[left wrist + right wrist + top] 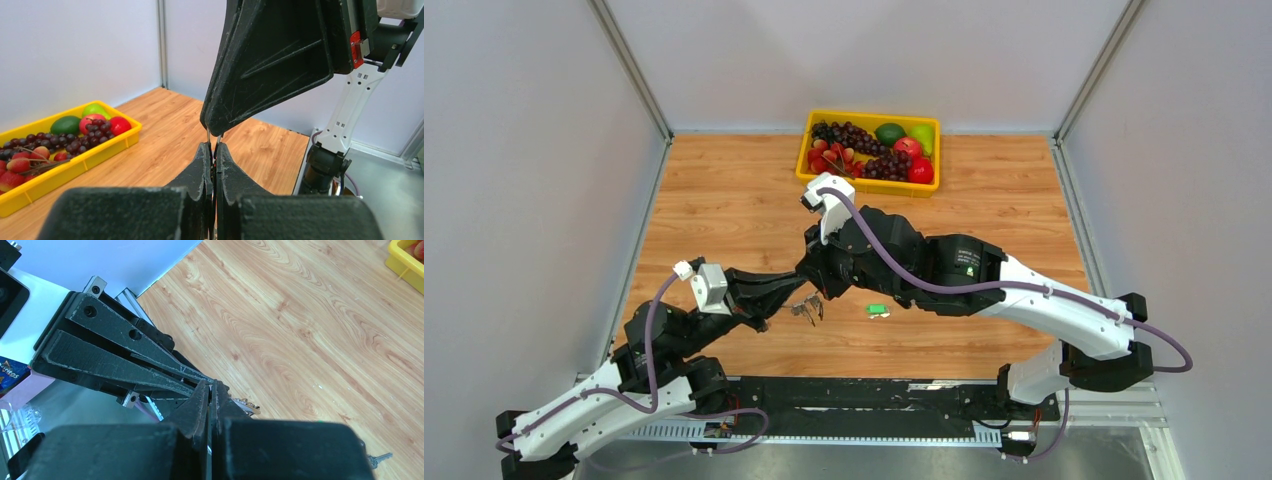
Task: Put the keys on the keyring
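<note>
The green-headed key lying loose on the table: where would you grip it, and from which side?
The green-headed key lies flat on the table, so probably come straight down and pinch its plastic head across the edges: its bulkiest part.

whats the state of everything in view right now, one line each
left gripper: shut on the keyring
right gripper: shut on the keyring
keyring: pinched by both grippers, held above the table
keys: hanging from the keyring
green key: loose, lying flat on the table, not on the keyring
tray: filled with fruit, at the table's far edge
</note>
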`<state>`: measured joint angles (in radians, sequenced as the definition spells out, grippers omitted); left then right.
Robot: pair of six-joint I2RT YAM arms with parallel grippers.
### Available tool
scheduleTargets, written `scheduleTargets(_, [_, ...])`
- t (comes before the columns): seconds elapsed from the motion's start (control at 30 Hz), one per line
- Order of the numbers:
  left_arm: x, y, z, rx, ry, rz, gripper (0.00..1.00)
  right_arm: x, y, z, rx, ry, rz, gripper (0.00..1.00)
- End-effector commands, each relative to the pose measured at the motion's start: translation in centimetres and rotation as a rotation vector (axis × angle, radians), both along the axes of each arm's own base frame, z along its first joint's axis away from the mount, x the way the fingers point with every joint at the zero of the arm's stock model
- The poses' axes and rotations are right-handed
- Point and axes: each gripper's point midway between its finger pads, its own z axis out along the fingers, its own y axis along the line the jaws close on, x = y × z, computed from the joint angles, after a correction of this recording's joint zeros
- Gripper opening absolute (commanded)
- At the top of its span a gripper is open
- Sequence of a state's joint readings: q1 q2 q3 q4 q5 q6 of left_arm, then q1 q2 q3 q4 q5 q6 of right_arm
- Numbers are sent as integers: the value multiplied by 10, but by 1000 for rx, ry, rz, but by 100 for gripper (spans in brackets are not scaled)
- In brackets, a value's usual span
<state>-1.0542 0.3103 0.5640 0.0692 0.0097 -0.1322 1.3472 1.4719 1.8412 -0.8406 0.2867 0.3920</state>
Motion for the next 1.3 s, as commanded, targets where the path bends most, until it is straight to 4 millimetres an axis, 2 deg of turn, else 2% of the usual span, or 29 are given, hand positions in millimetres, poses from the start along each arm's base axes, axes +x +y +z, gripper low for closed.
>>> scheduleTargets(0.0, [-10,6,40,-116,-70,-30,0,-3,4,12,52,10,0,0])
scheduleTargets(0.07, [-8,4,36,-100,-69,-26,4,-3,4,14,57,11,5,0])
scheduleTargets(0.17, [-7,3,32,-80,-69,-18,24,-4,5,15,59,17,9,0])
scheduleTargets(0.23, [-5,4,30,-71,-74,-7,31,-4,4,15,58,18,6,0])
scheduleTargets(0.37, [-2,6,29,-63,-84,13,37,-4,4,14,55,22,3,0])
scheduleTargets(0.57, [-2,6,29,-43,-104,15,38,-3,3,15,52,20,-5,0])
scheduleTargets(0.97, [4,-8,13,104,-93,6,37,3,5,18,17,48,-38,0])
scheduleTargets(1.0, [1,-2,20,82,-106,9,37,4,5,19,16,50,-43,0])
scheduleTargets(1.1, [7,-8,9,145,-97,21,36,5,3,22,14,52,-47,0])
scheduleTargets(1.27, [9,-7,8,169,-107,33,35,5,5,21,10,64,-37,0])
